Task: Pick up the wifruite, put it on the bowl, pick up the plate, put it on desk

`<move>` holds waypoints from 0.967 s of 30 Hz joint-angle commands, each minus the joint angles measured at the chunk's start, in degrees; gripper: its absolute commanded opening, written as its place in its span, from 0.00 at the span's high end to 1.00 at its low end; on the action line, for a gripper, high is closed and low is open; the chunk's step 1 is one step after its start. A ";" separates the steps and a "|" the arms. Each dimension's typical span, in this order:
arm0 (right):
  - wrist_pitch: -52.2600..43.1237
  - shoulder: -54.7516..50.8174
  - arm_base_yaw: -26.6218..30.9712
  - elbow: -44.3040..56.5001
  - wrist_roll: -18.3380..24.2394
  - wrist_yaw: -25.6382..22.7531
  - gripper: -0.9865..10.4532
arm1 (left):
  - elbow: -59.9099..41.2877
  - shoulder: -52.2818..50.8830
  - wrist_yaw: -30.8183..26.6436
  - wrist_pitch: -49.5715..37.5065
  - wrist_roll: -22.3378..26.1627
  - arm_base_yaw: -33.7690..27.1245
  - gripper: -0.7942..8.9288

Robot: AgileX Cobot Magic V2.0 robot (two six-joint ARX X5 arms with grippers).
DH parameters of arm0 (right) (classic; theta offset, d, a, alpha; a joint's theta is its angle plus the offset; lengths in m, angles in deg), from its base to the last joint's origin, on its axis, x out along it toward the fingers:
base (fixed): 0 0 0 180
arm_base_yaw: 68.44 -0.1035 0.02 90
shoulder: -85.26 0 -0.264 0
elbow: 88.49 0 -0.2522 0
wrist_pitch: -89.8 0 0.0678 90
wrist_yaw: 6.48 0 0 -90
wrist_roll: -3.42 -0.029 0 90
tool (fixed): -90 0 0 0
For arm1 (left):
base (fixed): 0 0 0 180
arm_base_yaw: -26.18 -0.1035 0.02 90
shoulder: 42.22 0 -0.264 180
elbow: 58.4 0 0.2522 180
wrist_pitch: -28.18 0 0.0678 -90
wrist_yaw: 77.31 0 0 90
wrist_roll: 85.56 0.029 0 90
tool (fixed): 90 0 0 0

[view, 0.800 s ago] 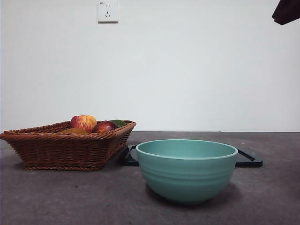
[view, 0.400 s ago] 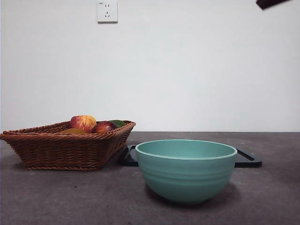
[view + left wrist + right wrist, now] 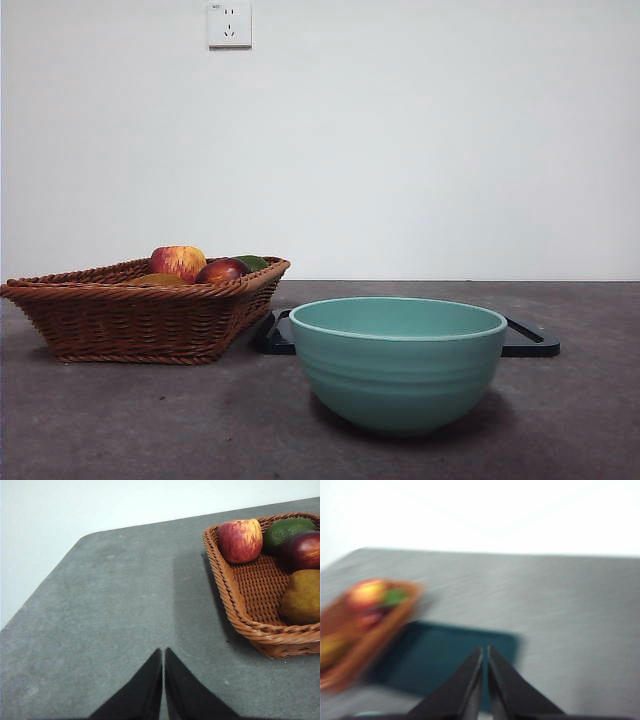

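The wifruite point(image 3: 302, 597), tan-brown and oval, lies in a wicker basket point(image 3: 235, 605) beside a red-yellow apple point(image 3: 240, 540), and only its top point(image 3: 158, 281) shows over the basket rim in the front view. The teal bowl point(image 3: 398, 362) stands on the desk point(image 3: 150, 420) in front of a dark flat plate point(image 3: 530, 340). The right wrist view is blurred; the plate point(image 3: 445, 660) lies below my right gripper point(image 3: 485, 651), which is shut with nothing in it. My left gripper point(image 3: 163, 652) is shut and holds nothing, over bare desk point(image 3: 115, 605) beside the basket.
The basket point(image 3: 140, 315) stands at the left and also holds a dark red fruit point(image 3: 302, 550) and a green fruit point(image 3: 285, 530). A wall with a socket point(image 3: 229, 24) closes the back. No arm shows in the front view.
The dark arm tip at the front view's top right corner rose and left the picture. Bowl, plate and basket stayed where they were.
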State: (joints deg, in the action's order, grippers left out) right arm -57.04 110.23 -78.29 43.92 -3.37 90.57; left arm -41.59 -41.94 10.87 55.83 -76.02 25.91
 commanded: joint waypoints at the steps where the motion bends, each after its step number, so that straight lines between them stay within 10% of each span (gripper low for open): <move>1: -6.64 -4.13 3.69 4.57 3.26 -0.11 0.90 | -0.70 -0.11 -0.31 1.51 -0.07 -0.13 0.91; 29: -12.81 -24.76 11.76 33.20 2.71 -7.80 0.90 | -0.70 -0.09 -0.31 1.51 -0.07 -0.13 0.91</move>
State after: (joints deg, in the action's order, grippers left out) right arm -69.81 85.56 -66.68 76.82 -0.44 83.03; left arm -41.59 -41.94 10.87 55.83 -76.02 25.91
